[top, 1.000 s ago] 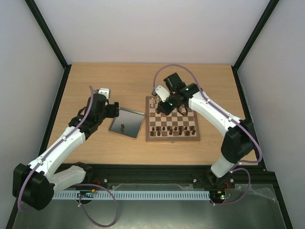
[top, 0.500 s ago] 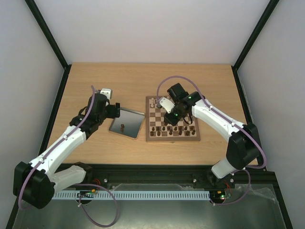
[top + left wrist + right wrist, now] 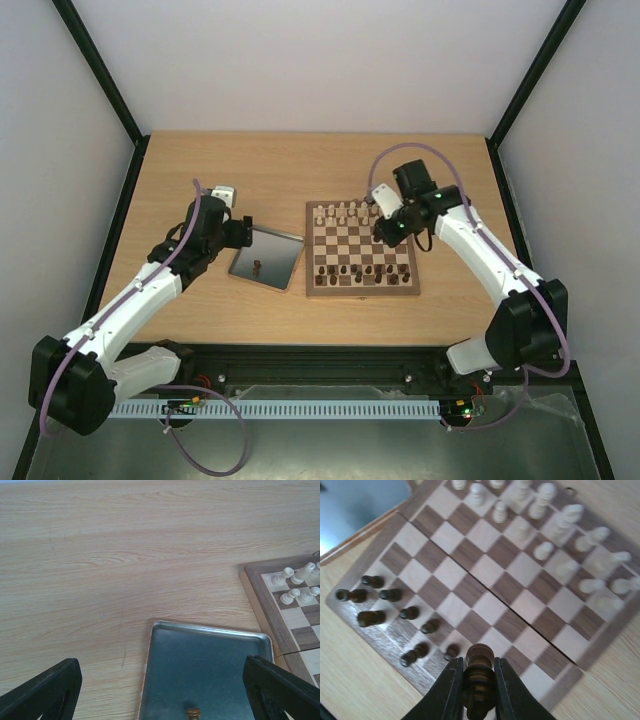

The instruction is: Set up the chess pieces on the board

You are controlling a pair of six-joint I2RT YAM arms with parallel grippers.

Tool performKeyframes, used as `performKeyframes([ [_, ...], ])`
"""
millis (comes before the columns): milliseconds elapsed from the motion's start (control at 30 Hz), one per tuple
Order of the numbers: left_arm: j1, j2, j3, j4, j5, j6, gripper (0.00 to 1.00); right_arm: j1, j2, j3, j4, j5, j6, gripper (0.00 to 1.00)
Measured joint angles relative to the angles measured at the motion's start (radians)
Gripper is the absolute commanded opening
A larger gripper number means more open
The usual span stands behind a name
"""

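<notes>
Right gripper [image 3: 478, 669] is closed on a dark chess piece [image 3: 479, 656], pinched between the two fingers below its head and carried clear above the near right part of the board [image 3: 385, 645]. Left gripper [image 3: 160, 665] stands wide open and holds nothing, hovering over the metal tray [image 3: 210, 645], where one dark piece [image 3: 192, 712] lies. Other dark pieces [image 3: 360, 272] stand on the board's two near rows, and the light pieces [image 3: 345, 212] line its far side. Risk noted: the near rows are crowded, so a descent off the square's centre could let a finger or the carried piece knock a neighbour over. Second risk: the grip is narrow and high on the piece, so a tilt at release could topple it.
</notes>
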Motion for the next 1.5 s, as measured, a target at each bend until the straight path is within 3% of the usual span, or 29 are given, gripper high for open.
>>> performKeyframes([
  [133, 0.000, 0.003, 0.000, 0.000, 0.000, 0.000, 0.91, -0.071, -0.042, -0.013, -0.006, 0.001, -0.016, 0.05],
  [333, 0.000, 0.003, 0.000, 0.000, 0.003, 0.000, 0.90, -0.080, -0.107, -0.113, -0.006, -0.023, -0.067, 0.07],
  [767, 0.000, 0.012, 0.000, 0.000, 0.008, 0.000, 0.90, 0.051, -0.104, -0.282, 0.047, -0.064, -0.140, 0.07],
  [1500, 0.000, 0.022, 0.000, 0.000, 0.016, 0.000, 0.90, 0.065, -0.001, -0.310, 0.160, -0.048, -0.131, 0.08],
])
